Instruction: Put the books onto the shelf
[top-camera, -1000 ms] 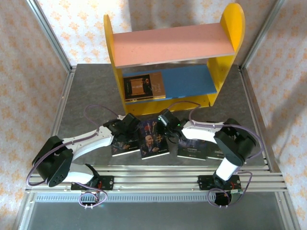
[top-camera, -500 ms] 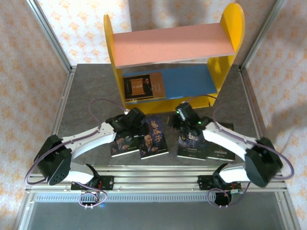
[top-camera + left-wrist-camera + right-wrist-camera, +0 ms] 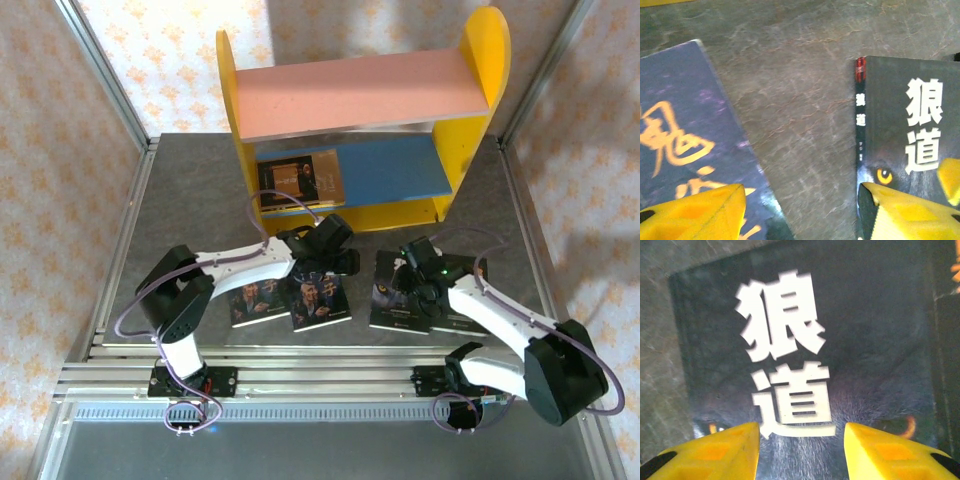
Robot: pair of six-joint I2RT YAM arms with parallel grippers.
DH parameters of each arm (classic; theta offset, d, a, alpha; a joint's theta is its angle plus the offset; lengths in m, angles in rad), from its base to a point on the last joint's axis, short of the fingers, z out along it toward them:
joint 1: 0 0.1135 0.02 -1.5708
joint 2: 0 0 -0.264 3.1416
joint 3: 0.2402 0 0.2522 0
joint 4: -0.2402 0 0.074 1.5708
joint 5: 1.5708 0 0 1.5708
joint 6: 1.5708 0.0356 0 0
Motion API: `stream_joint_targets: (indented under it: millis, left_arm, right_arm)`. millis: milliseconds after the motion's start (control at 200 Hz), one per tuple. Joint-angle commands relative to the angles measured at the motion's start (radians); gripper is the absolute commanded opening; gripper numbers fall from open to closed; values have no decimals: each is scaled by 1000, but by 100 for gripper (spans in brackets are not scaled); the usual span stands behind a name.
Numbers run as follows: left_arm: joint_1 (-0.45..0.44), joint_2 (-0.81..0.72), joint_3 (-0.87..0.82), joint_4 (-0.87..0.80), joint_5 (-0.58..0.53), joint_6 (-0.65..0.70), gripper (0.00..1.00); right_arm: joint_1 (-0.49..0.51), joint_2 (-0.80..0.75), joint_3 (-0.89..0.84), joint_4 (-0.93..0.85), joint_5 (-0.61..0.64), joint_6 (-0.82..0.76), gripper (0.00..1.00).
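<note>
Top centre of the overhead frame: the shelf (image 3: 482,60), with yellow side panels, a pink upper board and a blue lower board. Flat on the blue board, at its left end: the tan-brown book (image 3: 300,180), cover up. Below the shelf, across the middle of the frame on the grey table (image 3: 190,200): four dark paperbacks in a loose row, all flat and off the shelf. From frame left: the far-left book (image 3: 255,302), the purple-blue book (image 3: 320,300) just beside it, a bare strip of table, then the wolf-eye book (image 3: 395,295) and the far-right book (image 3: 445,320), partly under the right arm.

Left gripper (image 3: 800,200): extended in from the lower left of the overhead frame, poised above the bare strip between the purple-blue book and the wolf-eye book. Jaws apart, nothing between them. In the left wrist frame, one yellow finger (image 3: 695,215) at lower left over the purple-blue cover with its gold characters, the other at lower right over the wolf-eye book's spine edge.

Right gripper (image 3: 802,435): right of centre overhead, directly above the wolf-eye book. Jaws apart and empty. In the right wrist frame, large white characters in the gap between the two yellow fingers at the bottom edge, an orange eye at lower right. Contact between fingertips and cover: cannot tell.
</note>
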Motion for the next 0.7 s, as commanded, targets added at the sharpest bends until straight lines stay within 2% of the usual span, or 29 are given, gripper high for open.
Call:
stream_joint_targets:
  millis: [0,185,295,471,696]
  left_arm:
    - [-11,39,58,32,31,20,63]
    - [-13,95,90,42,42,27,63]
    - [-13,114,97,51,48,27,63]
    - [-14,134,107,44,40,26,63]
    - [-13,190,111,48,46,25,63]
  right_arm:
    - [-2,54,-44,86,-60,28,45]
    - [-2,142,-62,252,-158,58,44]
    - [-2,180,-26,289,-190,51,43]
    - [-15,112,47,150,-116,-5,44]
    - [-107,-23,44,2,-80,-72,50]
